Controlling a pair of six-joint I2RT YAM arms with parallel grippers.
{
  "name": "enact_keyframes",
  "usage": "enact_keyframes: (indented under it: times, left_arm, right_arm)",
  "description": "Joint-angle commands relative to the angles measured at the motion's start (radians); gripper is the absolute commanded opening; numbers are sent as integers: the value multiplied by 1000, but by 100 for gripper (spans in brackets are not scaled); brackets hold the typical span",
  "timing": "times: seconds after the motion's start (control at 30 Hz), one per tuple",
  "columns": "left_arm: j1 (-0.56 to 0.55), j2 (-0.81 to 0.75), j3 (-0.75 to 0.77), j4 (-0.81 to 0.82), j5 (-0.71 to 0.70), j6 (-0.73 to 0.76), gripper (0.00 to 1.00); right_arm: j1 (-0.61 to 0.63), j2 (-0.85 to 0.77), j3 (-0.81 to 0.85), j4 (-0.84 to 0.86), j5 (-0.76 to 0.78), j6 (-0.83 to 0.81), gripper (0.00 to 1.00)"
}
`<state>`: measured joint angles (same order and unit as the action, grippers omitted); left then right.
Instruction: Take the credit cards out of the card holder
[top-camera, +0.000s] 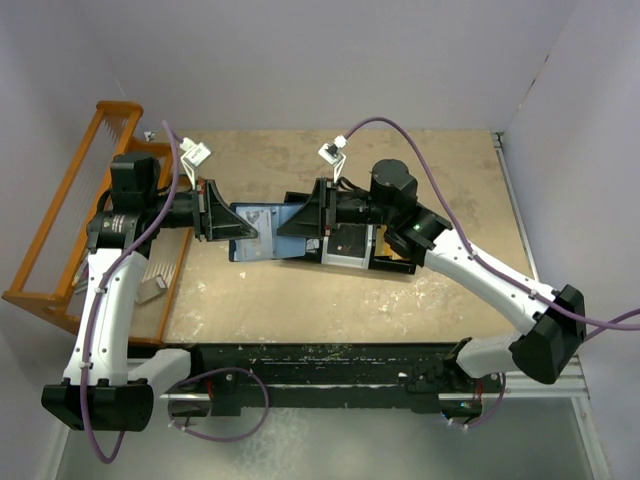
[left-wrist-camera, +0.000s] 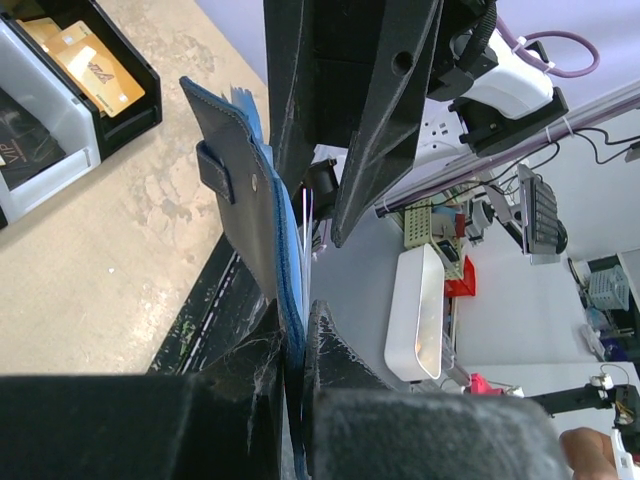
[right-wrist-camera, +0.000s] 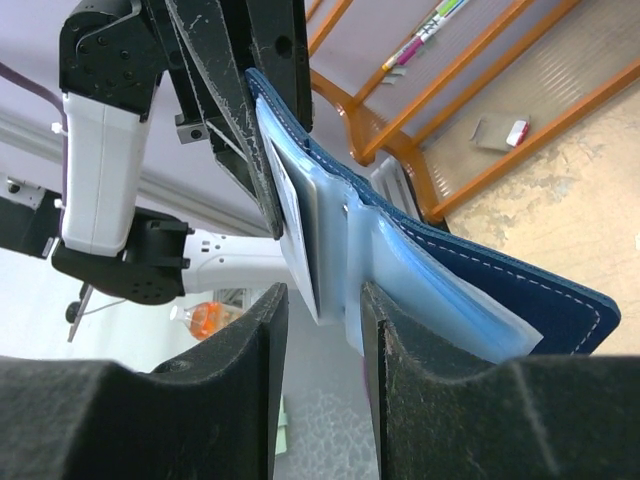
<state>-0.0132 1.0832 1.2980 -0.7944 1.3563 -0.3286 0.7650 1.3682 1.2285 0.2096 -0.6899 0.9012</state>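
Note:
The card holder (top-camera: 262, 228) is a dark navy folding wallet, held open in the air between both arms above the table. My left gripper (top-camera: 240, 228) is shut on its left edge; the left wrist view shows the blue edge (left-wrist-camera: 245, 200) pinched between the pads (left-wrist-camera: 295, 320). My right gripper (top-camera: 290, 226) is at its right half. In the right wrist view its fingers (right-wrist-camera: 322, 300) stand apart around the lower edge of a pale card (right-wrist-camera: 300, 220) and a clear blue sleeve of the wallet (right-wrist-camera: 480, 290). Gold cards (left-wrist-camera: 95, 65) lie in the black tray.
The black three-compartment tray (top-camera: 392, 264) sits on the table under the right arm; it also shows in the left wrist view (left-wrist-camera: 140, 100). An orange wooden rack (top-camera: 60, 230) stands along the left table edge. A black rail (top-camera: 320, 365) runs along the near edge.

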Motion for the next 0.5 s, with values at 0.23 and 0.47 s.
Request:
enact_keyframes:
  times: [0.23,0.47]
  left_arm:
    - [-1,-9,40,23,70,3,0]
    - [0,-11,34,6,42,17,0]
  right_arm:
    - [19,9,40,104,-35,29,36]
    - [19,16,75,98,-28,34,35]
